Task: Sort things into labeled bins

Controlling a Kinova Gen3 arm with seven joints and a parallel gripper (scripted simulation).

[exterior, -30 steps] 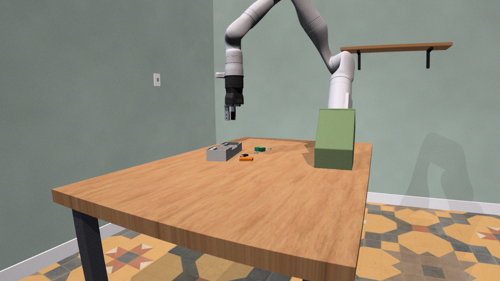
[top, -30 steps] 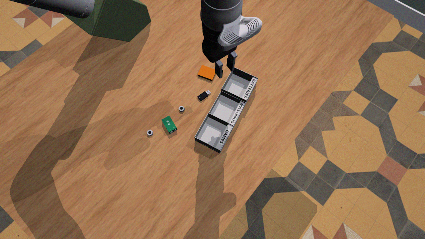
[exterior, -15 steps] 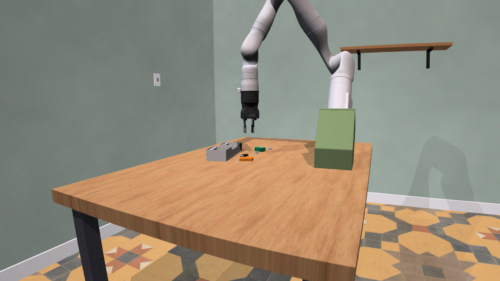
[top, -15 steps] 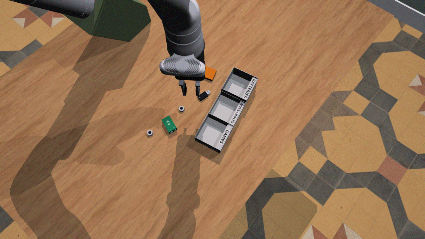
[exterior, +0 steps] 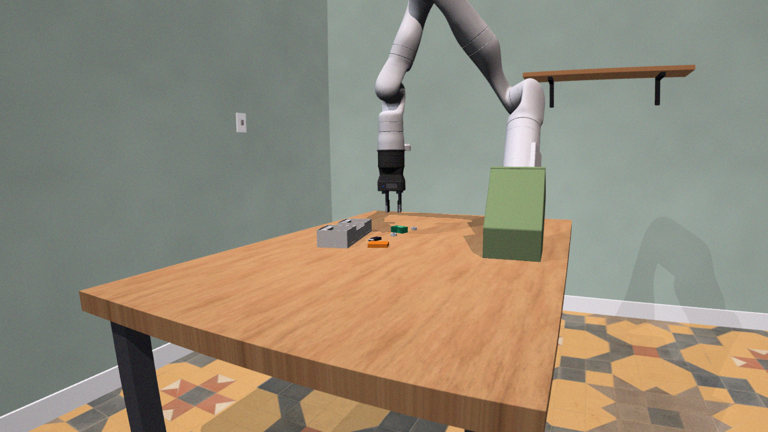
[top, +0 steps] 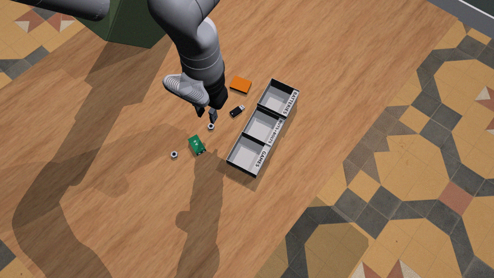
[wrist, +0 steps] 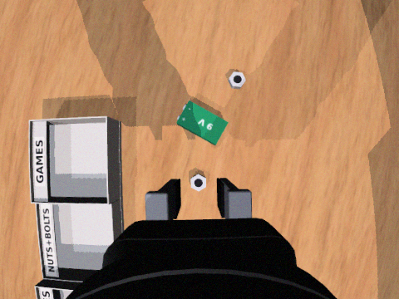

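Observation:
My gripper [top: 206, 116] [exterior: 393, 210] [wrist: 199, 192] is open and empty. It hangs above a grey hex nut [top: 210, 126] [wrist: 199, 182], which shows between the fingertips in the wrist view. A second hex nut [top: 174, 154] [wrist: 236, 79] lies farther off. A green 9V battery [top: 197, 144] [exterior: 399, 229] [wrist: 202, 123] lies between the two nuts. A black USB stick [top: 237, 111] [exterior: 374, 237] and an orange flat box [top: 240, 84] [exterior: 378, 244] lie near the bins. Three grey bins stand in a row: BATTERIES [top: 293, 96], NUTS+BOLTS [top: 277, 128] [wrist: 50, 241] and GAMES [top: 263, 158] [wrist: 40, 162]. All three look empty.
A tall green block [exterior: 513, 213] [top: 132, 24] holds the arm's base at the table's back. The table edge [exterior: 300, 354] is far from the things.

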